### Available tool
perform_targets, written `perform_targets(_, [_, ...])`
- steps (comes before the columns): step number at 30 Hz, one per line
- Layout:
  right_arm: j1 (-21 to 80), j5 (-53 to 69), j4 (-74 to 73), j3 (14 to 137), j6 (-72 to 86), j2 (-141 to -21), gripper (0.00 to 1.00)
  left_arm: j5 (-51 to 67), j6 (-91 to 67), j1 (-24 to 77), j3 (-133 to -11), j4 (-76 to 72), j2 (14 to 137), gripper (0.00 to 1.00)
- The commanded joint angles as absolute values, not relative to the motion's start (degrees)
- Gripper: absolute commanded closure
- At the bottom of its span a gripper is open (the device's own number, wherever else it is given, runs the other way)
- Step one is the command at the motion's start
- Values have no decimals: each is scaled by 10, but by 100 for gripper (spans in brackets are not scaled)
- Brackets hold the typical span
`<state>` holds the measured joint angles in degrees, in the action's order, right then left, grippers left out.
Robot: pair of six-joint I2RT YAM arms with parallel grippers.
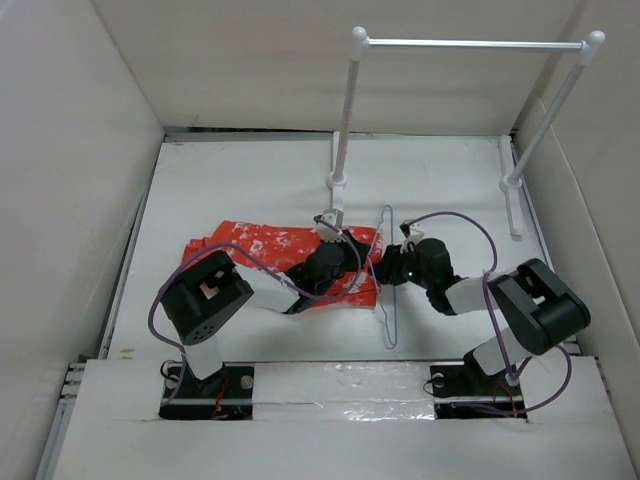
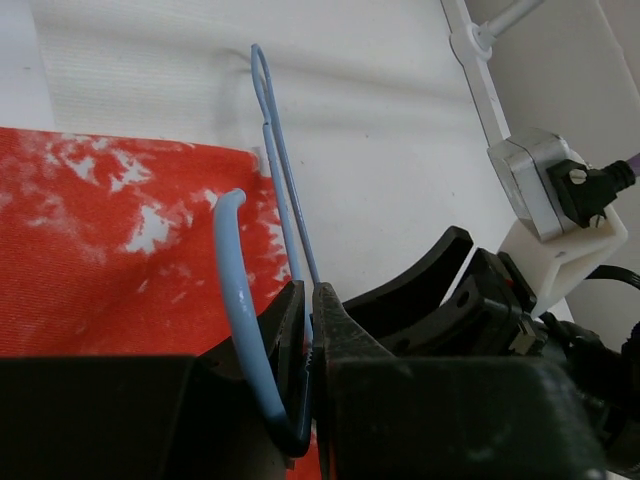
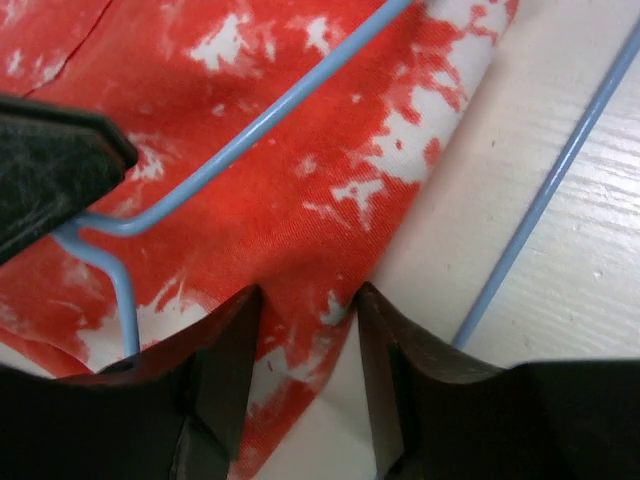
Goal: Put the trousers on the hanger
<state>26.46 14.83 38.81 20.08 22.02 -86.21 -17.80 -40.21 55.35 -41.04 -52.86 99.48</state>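
The red-orange trousers (image 1: 262, 246) with white speckles lie flat on the white table, left of centre. The pale blue wire hanger (image 1: 388, 292) lies at their right end, partly over the fabric. My left gripper (image 1: 352, 268) is shut on the hanger; in the left wrist view its jaws (image 2: 311, 296) pinch the hanger wire (image 2: 281, 150) beside the trousers (image 2: 100, 230). My right gripper (image 1: 384, 268) is open. In the right wrist view it (image 3: 308, 300) straddles the trousers' edge (image 3: 260, 210), with hanger wires (image 3: 262, 120) crossing the cloth and the table.
A white-posted rack with a metal crossbar (image 1: 470, 43) stands at the back right; its left post (image 1: 345, 110) rises just behind the grippers. White walls enclose the table on three sides. The two arms' wrists are close together at the centre.
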Motion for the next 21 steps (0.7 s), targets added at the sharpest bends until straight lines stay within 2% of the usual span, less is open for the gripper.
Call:
perform_targets(1, [268, 170, 506, 182, 264, -911, 57, -177, -390, 543, -385, -529, 974, 100])
perform_targets(2, [268, 178, 520, 179, 272, -929, 72, -177, -388, 543, -383, -529, 973, 100])
perform_targets(5, [244, 207, 615, 152, 301, -942, 98, -178, -380, 543, -378, -526, 968, 100])
perform_targets(8, [208, 238, 621, 146, 297, -924, 100, -185, -367, 538, -370, -513, 953, 100])
perform_targets(11, [183, 243, 564, 139, 270, -862, 100, -200, -349, 538, -362, -492, 924, 100])
perform_targets(21, [120, 184, 197, 144, 150, -546, 100, -247, -324, 533, -323, -437, 863, 100])
